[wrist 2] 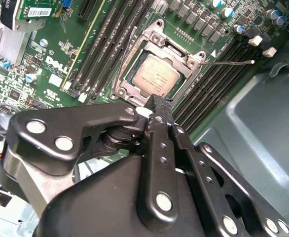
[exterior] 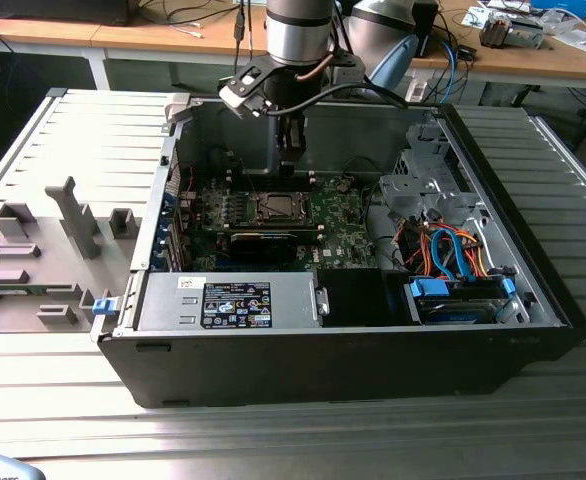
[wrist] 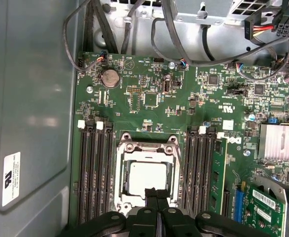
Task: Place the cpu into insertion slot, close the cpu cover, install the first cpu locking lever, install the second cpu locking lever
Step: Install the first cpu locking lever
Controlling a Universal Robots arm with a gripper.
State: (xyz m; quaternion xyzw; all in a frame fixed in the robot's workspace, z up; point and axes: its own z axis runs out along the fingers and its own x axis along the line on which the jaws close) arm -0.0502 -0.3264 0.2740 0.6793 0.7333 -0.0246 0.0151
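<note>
Above the insertion slot (wrist 2: 132,69) on the green motherboard (wrist: 149,98), inside an open desktop computer case (exterior: 353,350) that lies on a ribbed metal desk (exterior: 273,440), hangs the robot arm's black claw (wrist: 156,193). Its two fingers are pressed together with nothing between them, and the tips point down at one edge of the slot.

The cpu (wrist: 147,174), a silvery square chip, already sits in the slot, just beyond the fingertips and a little below them. The cpu cover (wrist 2: 176,49), a grey metal frame with a square window, appears to lie flat over the slot, and the chip shows through the window. Rows of black memory slots (wrist: 92,173) run along two opposite sides of the slot.

In the second wrist view, a thin wire locking lever (wrist 2: 228,62) juts from one corner of the slot out across the memory slots. Its long axis points away from the slot, and it looks unlatched. A second thin lever (wrist 2: 126,54) runs along the opposite side of the slot; whether it is latched cannot be told.
</note>
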